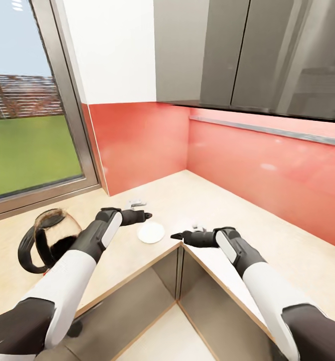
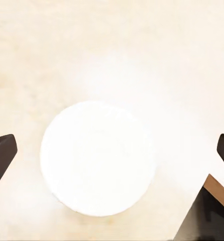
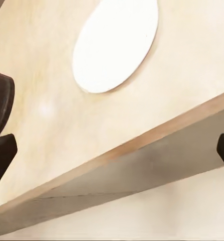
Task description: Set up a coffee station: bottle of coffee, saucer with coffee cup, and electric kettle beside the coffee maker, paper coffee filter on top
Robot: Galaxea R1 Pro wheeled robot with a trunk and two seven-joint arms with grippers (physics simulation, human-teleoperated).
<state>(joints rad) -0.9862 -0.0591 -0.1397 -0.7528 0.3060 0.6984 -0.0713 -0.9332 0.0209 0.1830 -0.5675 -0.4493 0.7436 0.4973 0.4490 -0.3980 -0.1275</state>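
Head cam looks down into an inner corner of the kitchen countertop, tan wood-look top w/ grey cabinet fronts below and red backsplash behind; grey wall cupboards above, big window w/ grass outside on the robot's left. The saucer, plain white & round, lies flat on the worktop just behind the inner corner edge, nothing on it. Left gripper hangs over the counter just behind/left of the saucer, not touching it; in the left wrist cam the saucer sits straight below, centred between the two dark fingertips, which stand wide apart at both picture edges, so left jaws are spread, empty. Right gripper is held just off the counter edge, right beside the saucer's right rim, tips pointing at it, apart from it; right wrist cam shows the saucer as a slanted oval on the top, counter edge and cabinet front running diagonal under it, dark fingertips far apart at the frame sides, so right is spread too, holding nothing. The electric kettle, dark-tinted glass w/ black loop handle, stands on the counter at far left near the window, partly hidden by the left forearm, well apart from the saucer. Small pale grey bit on the counter just behind the left gripper, can't tell what it is
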